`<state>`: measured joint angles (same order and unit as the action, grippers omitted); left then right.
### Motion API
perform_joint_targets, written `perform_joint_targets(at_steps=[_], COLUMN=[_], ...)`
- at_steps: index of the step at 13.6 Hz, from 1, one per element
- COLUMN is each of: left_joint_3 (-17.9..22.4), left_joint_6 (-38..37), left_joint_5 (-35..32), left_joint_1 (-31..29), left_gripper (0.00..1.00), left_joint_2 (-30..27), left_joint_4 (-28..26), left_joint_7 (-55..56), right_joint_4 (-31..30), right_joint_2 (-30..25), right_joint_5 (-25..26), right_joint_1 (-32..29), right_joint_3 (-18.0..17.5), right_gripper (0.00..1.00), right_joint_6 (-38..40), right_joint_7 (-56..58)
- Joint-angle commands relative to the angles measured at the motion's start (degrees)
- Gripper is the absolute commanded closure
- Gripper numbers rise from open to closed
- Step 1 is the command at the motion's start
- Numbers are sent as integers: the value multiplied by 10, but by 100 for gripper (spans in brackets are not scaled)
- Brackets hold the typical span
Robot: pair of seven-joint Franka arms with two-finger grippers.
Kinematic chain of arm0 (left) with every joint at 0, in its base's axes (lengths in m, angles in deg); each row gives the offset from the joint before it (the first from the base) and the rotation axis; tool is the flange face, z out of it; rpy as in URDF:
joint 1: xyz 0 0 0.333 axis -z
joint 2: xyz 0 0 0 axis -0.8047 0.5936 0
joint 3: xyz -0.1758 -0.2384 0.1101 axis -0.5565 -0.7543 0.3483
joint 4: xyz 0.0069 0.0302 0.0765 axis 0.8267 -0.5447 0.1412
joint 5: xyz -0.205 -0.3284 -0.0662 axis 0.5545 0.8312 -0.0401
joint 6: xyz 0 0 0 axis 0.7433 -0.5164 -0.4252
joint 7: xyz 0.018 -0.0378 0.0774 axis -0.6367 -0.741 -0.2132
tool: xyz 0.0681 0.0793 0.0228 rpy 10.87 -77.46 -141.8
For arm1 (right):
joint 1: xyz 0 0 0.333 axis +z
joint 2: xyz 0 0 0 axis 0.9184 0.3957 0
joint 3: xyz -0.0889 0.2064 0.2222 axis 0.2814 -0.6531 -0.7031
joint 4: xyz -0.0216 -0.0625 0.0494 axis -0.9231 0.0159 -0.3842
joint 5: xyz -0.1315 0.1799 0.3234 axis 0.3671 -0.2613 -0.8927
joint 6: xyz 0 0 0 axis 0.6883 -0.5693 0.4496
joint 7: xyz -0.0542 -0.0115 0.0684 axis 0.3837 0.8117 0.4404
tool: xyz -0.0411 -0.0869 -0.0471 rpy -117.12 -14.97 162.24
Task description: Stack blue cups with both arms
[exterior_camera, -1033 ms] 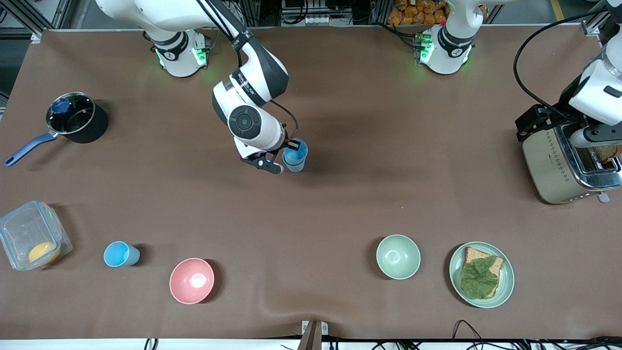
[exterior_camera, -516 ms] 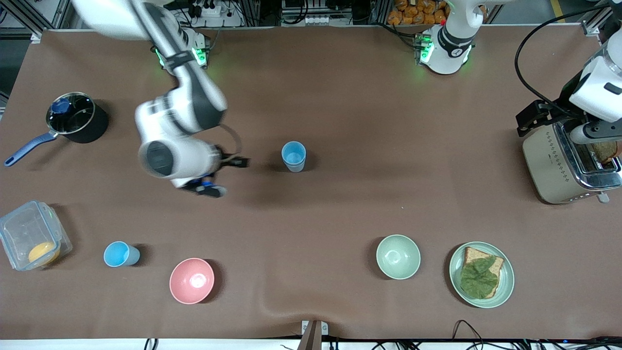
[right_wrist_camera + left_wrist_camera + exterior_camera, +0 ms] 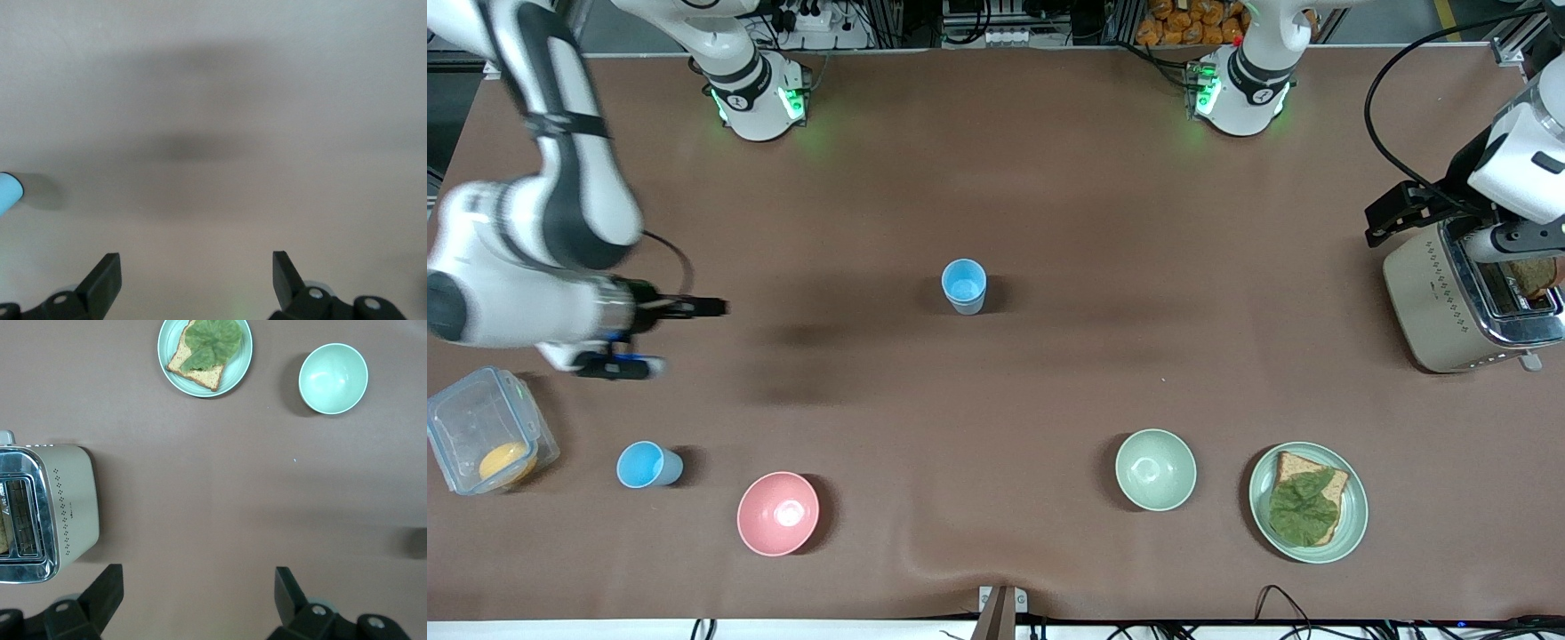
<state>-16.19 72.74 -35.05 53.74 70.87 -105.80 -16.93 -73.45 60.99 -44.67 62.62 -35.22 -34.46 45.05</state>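
Front view showed the right gripper [image 3: 658, 336] empty, fingers spread, hanging over bare table near the clear container [image 3: 485, 442]. From it, the sky-blue cup [image 3: 647, 465] stood upright at about six o'clock, close by; the stacked cups [image 3: 964, 286] stood at three o'clock, well apart. The left gripper [image 3: 199, 600], also spread wide, waited over the toaster [image 3: 1463, 298], so the right arm looked better placed.
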Motion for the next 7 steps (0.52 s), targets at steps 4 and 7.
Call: perform_joint_targets(at_steps=[4, 7], left_joint_3=[-3, -2], left_joint_6=[-6, -6], left_joint_5=[14, 14], left_joint_1=[-9, -9], left_gripper=[0, 0], left_joint_2=[-16, -16], left_joint_4=[-8, -8], left_joint_7=[-2, -4], right_joint_4=[-20, -2], right_joint_2=[-137, -154], right_joint_5=[102, 101], right_joint_1=[-17, -15], right_joint_3=[-17, -19], right_gripper=[0, 0], right_joint_6=[4, 3], right_joint_7=[12, 13])
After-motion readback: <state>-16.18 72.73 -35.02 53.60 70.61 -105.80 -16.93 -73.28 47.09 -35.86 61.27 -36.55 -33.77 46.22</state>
